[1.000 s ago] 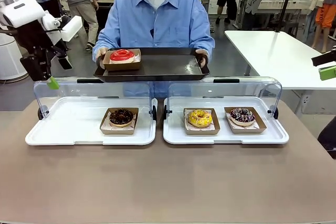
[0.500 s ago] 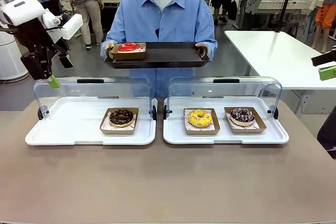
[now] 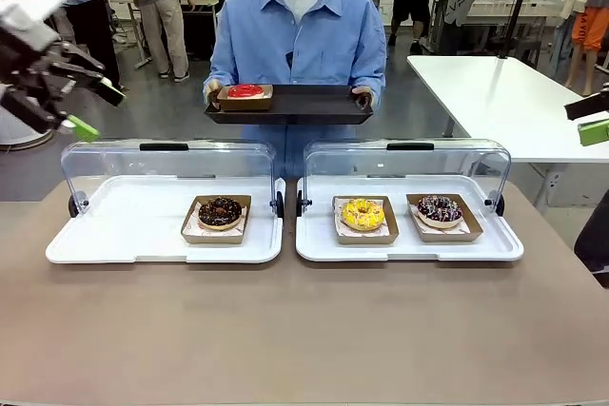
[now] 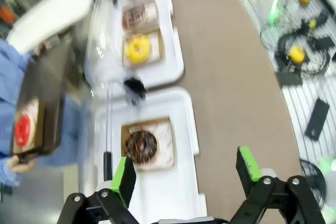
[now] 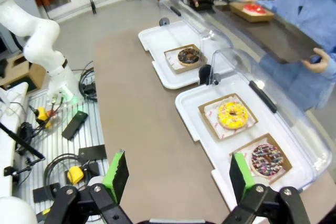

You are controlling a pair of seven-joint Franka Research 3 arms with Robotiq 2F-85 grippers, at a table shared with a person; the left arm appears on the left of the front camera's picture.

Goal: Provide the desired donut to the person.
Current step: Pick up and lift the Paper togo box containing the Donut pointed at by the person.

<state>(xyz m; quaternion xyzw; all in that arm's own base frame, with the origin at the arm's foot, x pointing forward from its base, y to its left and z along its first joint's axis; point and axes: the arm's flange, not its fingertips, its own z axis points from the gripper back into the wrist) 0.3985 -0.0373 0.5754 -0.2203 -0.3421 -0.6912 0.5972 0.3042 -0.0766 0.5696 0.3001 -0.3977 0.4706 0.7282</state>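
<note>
Two tools, left tool (image 4: 186, 169) and right tool (image 5: 177, 174), stand with jaws apart, empty. One red-glazed ring donut (image 3: 245, 91) sits in a brown card tray (image 3: 245, 104) on the black tray (image 3: 314, 102) held by the person (image 3: 297, 35), beyond the surface (image 3: 304, 330). Judged light, soft, glaze smearable; grip the card rim, apparently stiff.

The left gripper (image 3: 98, 111) is a streak of motion blur at the front view's left edge with its arm cut off there, and on the right just a green pad and a black corner of the right gripper (image 3: 590, 119) poke in. The left wrist view is smeared all over: the red donut (image 4: 22, 129) is a soft blob and the person (image 4: 10, 72) is sliced by the frame edge. The black tray (image 3: 295, 102) hides most of the person's hands (image 3: 215, 95), only fingers (image 3: 363, 97) curling over its ends.
</note>
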